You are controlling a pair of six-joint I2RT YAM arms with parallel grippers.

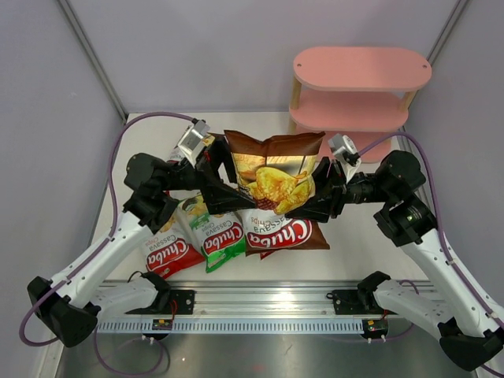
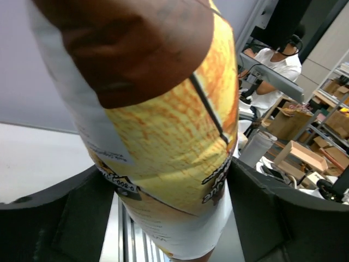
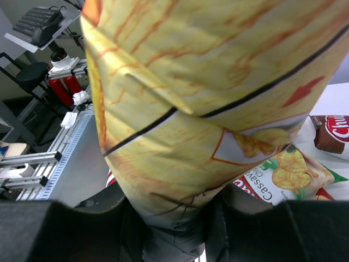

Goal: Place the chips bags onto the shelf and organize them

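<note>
**Brown bag held off the table between both grippers**

1. The right gripper (image 3: 173,229) is clenched on the brown bag (image 1: 273,169). In the right wrist view the foil narrows and creases where it passes between the jaws. In the top view this gripper meets the bag at its 4 o'clock edge.

2. The left gripper (image 2: 172,215) has its jaws standing wide, one on each side of the same bag. The bag's white lower end fills the gap between them. It cannot be told whether the jaws press the foil or only flank it. In the top view this gripper meets the bag at its 8 o'clock edge.

3. The brown bag is raised off the table (image 1: 358,236) and spans the space between the two arms. Its printed face is turned toward the top camera, with the crimped brown end at 12 o'clock. It is well apart from the shelf.

4. The other bags lie flat on the table, logo up, at 6 to 8 o'clock of the held bag.
   - A red bag (image 1: 279,234) is at 6 o'clock, mostly covered by the held bag in the top view.
   - The green bag (image 1: 218,235) is at 7 o'clock, beside the held bag's lower end in the top view.
   - Another red bag (image 1: 167,253) is at 8 o'clock, leftmost, just beside the green bag.

5. The shelf (image 1: 362,69) stands at 1 o'clock of the held bag, at the table's far right corner. It has pink oval boards on light posts.
</note>
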